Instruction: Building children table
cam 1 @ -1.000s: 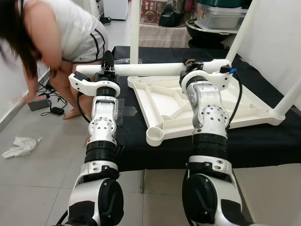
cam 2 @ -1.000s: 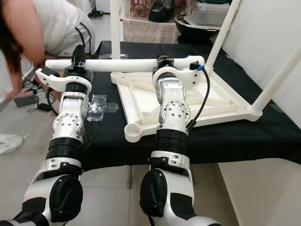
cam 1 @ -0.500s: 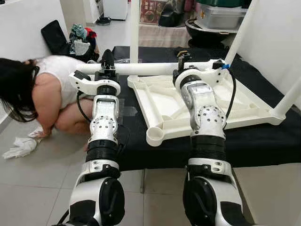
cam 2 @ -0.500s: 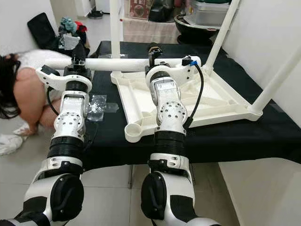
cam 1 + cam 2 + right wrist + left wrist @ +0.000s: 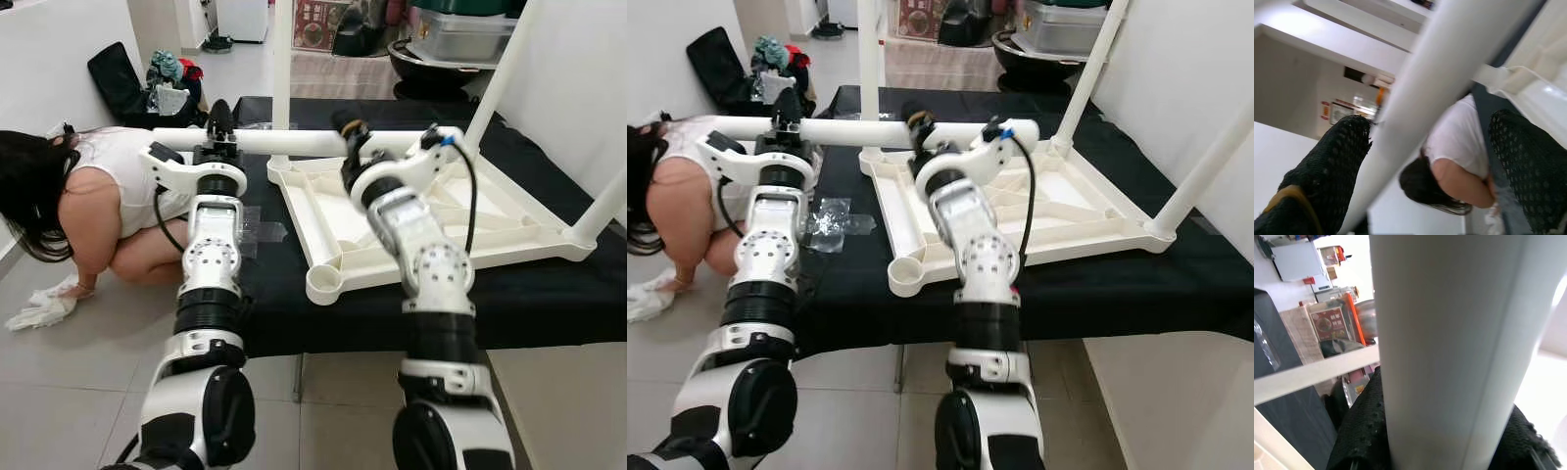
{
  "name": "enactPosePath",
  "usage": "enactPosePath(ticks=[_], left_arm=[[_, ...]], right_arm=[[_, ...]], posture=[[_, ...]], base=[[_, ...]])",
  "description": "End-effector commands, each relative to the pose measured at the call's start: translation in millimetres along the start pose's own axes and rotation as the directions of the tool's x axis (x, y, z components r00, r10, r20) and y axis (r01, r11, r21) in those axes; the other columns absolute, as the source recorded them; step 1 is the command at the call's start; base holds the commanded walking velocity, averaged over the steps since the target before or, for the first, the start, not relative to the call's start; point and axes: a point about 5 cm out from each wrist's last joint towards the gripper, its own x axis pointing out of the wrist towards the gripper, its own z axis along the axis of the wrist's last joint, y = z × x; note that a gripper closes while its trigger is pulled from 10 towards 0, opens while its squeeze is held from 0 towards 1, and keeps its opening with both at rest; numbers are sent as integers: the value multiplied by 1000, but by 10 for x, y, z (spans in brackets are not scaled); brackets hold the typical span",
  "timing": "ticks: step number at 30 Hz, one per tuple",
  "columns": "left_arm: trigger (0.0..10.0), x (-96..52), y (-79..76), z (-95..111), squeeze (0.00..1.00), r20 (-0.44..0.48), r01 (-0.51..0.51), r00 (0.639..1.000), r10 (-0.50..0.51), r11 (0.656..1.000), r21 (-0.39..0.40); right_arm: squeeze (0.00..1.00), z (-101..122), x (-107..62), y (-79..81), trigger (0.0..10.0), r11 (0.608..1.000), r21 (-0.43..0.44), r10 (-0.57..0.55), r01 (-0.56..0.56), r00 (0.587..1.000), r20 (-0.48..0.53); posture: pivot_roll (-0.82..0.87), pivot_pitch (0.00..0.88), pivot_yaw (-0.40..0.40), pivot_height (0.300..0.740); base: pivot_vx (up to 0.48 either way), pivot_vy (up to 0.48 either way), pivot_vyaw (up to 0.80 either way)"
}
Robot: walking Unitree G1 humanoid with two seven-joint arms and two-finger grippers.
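A black cloth [image 5: 549, 294] covers the low work surface, where an upturned white plastic children's table top [image 5: 333, 211] lies with three white legs standing up from its corners. A loose white plastic tube leg [image 5: 284, 143] is held level above its near edge. The left gripper [image 5: 219, 127] pinches the tube; the right gripper [image 5: 349, 134] straddles it with fingers [image 5: 1327, 171] spread. A person in a white top [image 5: 88, 206] crouches on the grey tiled floor [image 5: 69, 392] beside a crumpled cloth [image 5: 39, 308]

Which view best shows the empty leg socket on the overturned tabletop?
The right eye view: the empty corner socket of the overturned tabletop faces the camera, unobstructed. The left eye view shows it equally near the table edge. The wrist views show mostly the loose white leg instead.
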Motion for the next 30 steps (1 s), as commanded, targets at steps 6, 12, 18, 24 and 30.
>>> enactPosePath(ticks=[6, 12, 18, 24, 30], left_arm=[[0, 38, -63, 107, 0, -28, 47, 999, -44, 994, 103], [0, 38, -79, 160, 0, -57, 71, 996, -62, 983, 172], [0, 72, -251, 202, 0, -166, 206, 974, -154, 909, 362], [0, 80, -343, 241, 0, -232, 285, 952, -199, 852, 439], [0, 99, -482, 287, 0, -373, 426, 893, -251, 739, 522]], right_arm=[[0, -142, -146, -340, 10000, 979, -197, -64, 49, 996, -69], [0, 7, -229, -379, 10000, 844, -537, -14, -3, 1000, -28], [0, 267, -310, -252, 10000, 532, -844, 129, -68, 992, 2], [0, 336, -336, -263, 10000, 444, -892, 155, -82, 988, -14], [1000, 351, -373, -176, 10000, 327, -930, 261, -166, 962, -80]], posture=[[90, 78, -100, 740], [92, 81, -97, 740], [98, 77, -93, 740], [106, 78, -97, 740], [113, 70, -94, 740]], base=[[0, 0, 0], [0, 0, 0], [0, 0, 0], [0, 0, 0], [0, 0, 0]])
